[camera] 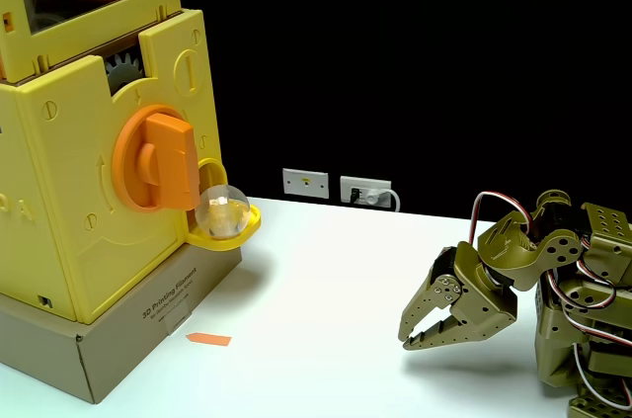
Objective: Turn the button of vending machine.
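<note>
The vending machine (69, 191) is a big yellow plastic box at the left of the fixed view, with a clear window on top and a grey gear (122, 70) showing. Its button (158, 161), an orange disc with a thick bar handle standing upright, faces right. Below it a clear capsule (221, 212) rests in the yellow tray (247, 228). My olive-green gripper (408, 338) is low over the white table at the right, far from the button, fingertips close together and pointing left and down, holding nothing.
The machine stands on a grey cardboard box (128, 339). A small orange arrow sticker (208, 340) lies on the white table (326, 290). Wall sockets (336, 187) sit at the table's back edge against a black backdrop.
</note>
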Controlling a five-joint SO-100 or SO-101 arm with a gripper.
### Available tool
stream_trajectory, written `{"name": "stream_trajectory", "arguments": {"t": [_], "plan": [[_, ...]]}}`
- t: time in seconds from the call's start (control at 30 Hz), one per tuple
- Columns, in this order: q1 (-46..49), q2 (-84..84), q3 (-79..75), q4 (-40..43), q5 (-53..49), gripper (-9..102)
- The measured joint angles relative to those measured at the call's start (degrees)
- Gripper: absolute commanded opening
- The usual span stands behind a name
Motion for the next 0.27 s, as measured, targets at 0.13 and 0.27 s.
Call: {"name": "stream_trajectory", "arguments": {"t": [0.13,0.27], "plan": [[-0.35,0.0,0.0,0.0,0.0,-1],[-0.35,0.0,0.0,0.0,0.0,-1]]}}
